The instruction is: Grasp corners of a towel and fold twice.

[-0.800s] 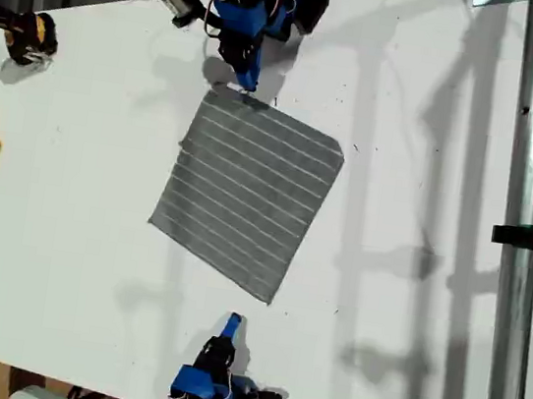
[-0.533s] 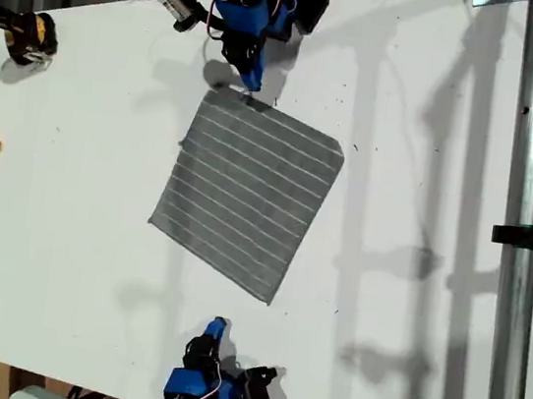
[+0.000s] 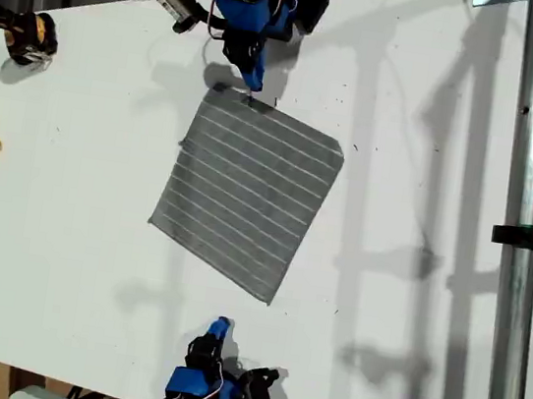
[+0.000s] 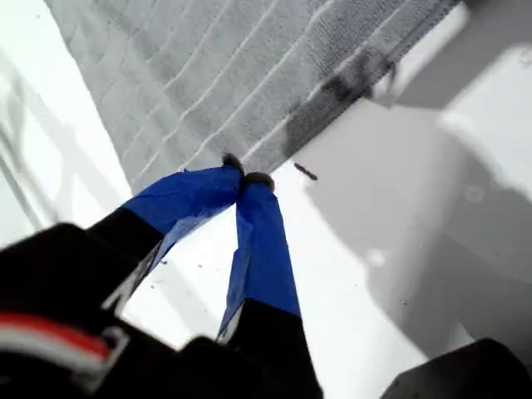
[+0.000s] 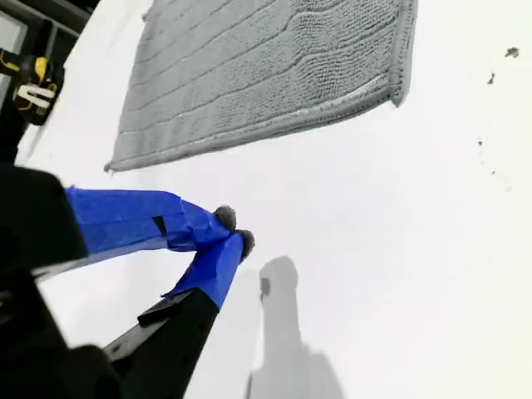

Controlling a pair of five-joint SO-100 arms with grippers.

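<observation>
Both hands closed, first hand (image 4: 245,179) at towel (image 3: 248,192) edge, second hand (image 5: 231,231) apart.

no lettering, label, brand, number or sign is showing legibly in any view.
</observation>
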